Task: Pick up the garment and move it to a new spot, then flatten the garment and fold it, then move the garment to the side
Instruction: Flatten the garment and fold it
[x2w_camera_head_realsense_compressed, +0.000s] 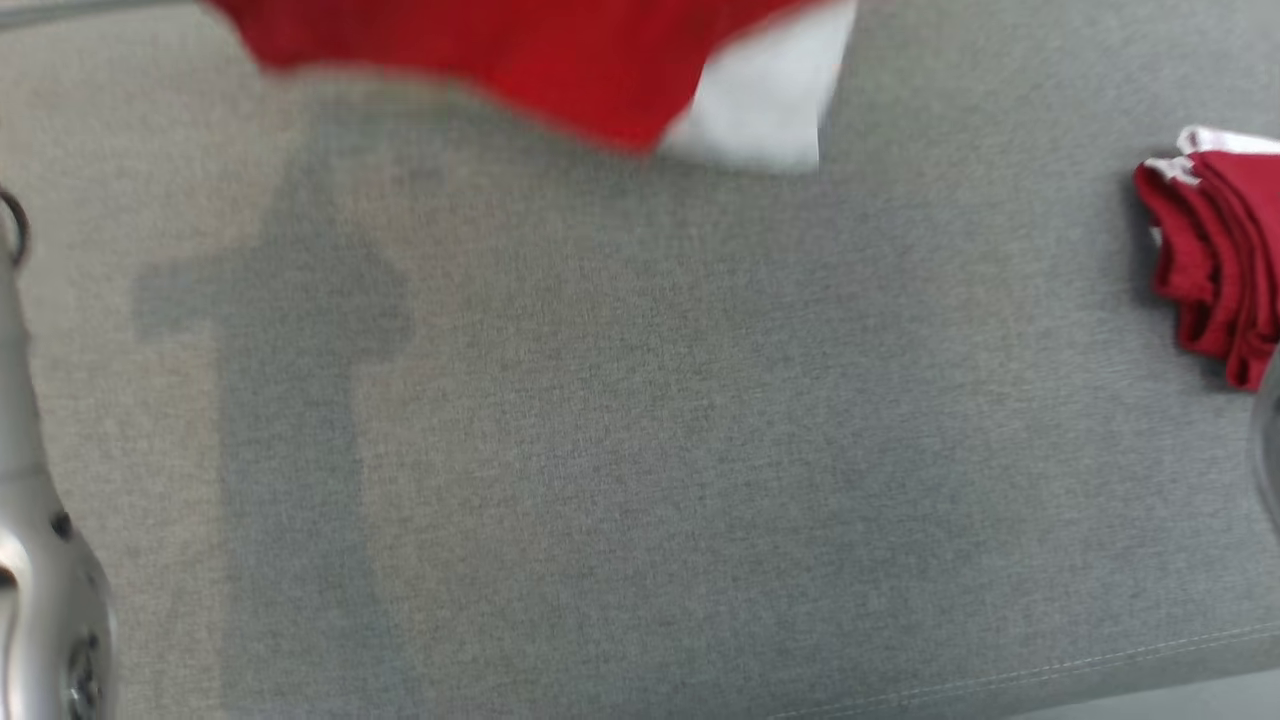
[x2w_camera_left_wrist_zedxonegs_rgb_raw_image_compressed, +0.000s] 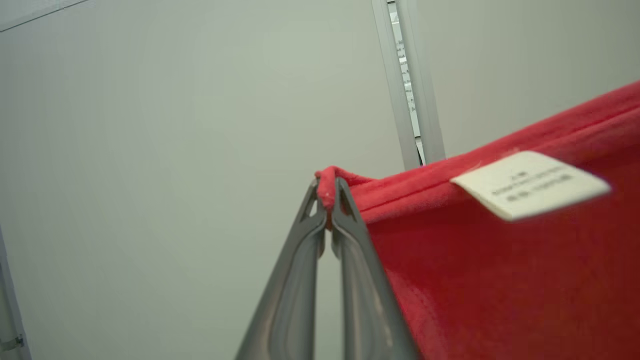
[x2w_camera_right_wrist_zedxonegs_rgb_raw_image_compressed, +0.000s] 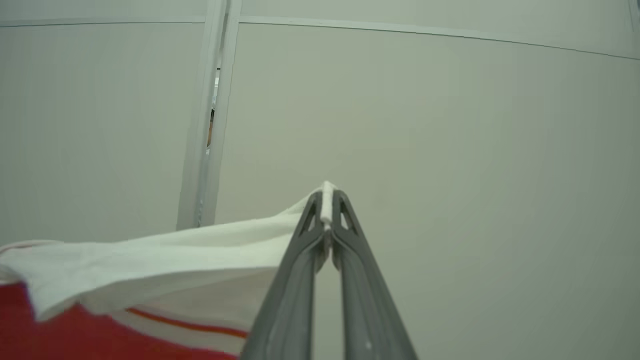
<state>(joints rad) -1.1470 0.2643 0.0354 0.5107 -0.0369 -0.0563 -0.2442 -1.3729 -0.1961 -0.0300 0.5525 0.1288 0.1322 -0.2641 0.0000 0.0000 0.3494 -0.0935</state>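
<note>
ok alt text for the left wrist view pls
The left gripper is shut on a bunched corner of a red garment, which stretches away to the right with a white label near its hem. Behind is a plain pale wall with a vertical metal strip.

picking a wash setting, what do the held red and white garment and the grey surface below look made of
The red and white garment looks like soft knit cotton or a blend, matte: fuzzy nap on its hem, limp drape. The grey surface looks like woven heathered cloth, matte: fine flecked weave, stitched seam.
</note>
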